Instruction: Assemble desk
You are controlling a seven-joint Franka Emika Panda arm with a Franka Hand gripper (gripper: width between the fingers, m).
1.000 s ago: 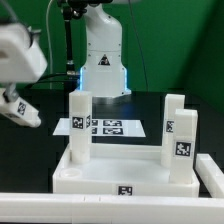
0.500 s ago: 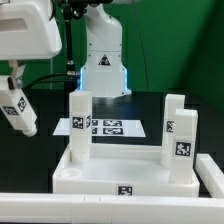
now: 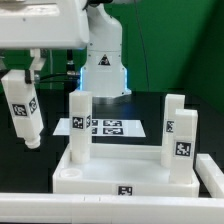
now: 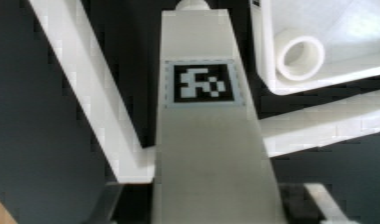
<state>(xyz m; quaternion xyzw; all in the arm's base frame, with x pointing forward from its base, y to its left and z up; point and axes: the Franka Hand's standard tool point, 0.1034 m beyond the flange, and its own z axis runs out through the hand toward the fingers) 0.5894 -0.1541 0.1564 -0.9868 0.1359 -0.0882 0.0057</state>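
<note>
In the exterior view my gripper (image 3: 21,78) hangs at the upper left, shut on the top of a white desk leg (image 3: 24,112). The leg hangs almost upright above the dark table, tag facing the camera, left of the tabletop (image 3: 120,172) and apart from it. One leg (image 3: 80,125) stands upright in the tabletop's left corner. Two more legs (image 3: 181,140) stand close together at its right. The wrist view looks down the held leg (image 4: 208,100); beyond it show the tabletop's rim (image 4: 94,85) and a round socket (image 4: 308,55).
The marker board (image 3: 103,127) lies flat behind the tabletop. The robot's white base (image 3: 103,55) stands at the back centre. A long white rail (image 3: 50,206) runs along the front edge of the table.
My gripper has swung from the exterior view's far left toward the right, carrying the leg. The leg has turned from tilted to almost upright and come closer to the tabletop.
</note>
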